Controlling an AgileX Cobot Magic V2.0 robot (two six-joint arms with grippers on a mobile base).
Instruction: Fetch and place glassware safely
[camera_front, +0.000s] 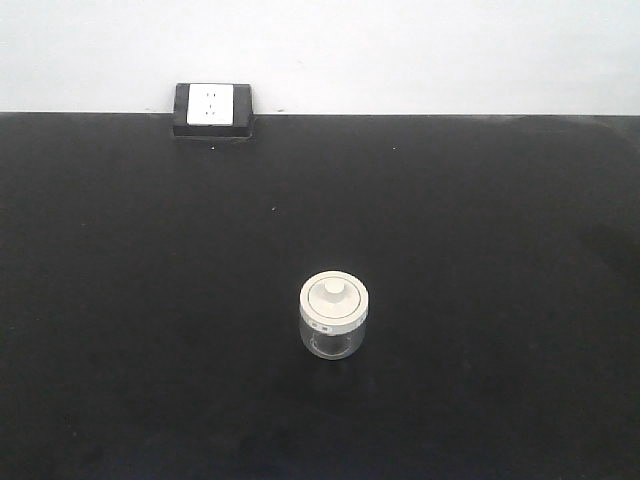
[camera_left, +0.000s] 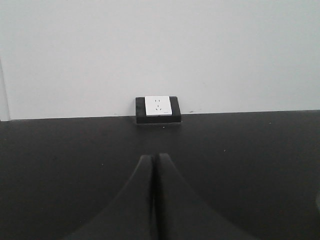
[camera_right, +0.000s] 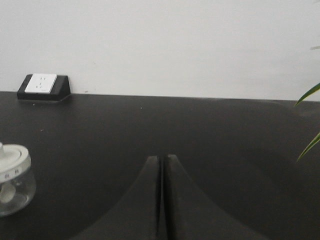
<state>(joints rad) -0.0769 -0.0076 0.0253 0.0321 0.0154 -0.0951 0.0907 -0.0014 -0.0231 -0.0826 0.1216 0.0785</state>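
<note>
on the worktop (camera_front: 120, 300) the jar (camera_front: 334, 316) looks light, slick, breakable, lid perhaps loose: grip the glass sides; both hands, left (camera_left: 155, 159) and right (camera_right: 162, 160), are pressed closed, empty.

Front view: high, angled down across black table (camera_front: 150, 300) toward the white wall (camera_front: 420, 50); socket box (camera_front: 212, 108) upper left. Both wrist views: low, level, facing the same wall. Socket box sits centre in left wrist, upper left in right wrist. Jar (camera_right: 12, 180) shared by front and right wrist views.

Black table (camera_front: 120, 300), a white socket box (camera_front: 211, 107) at its far edge (by the wall (camera_front: 400, 50)).
</note>
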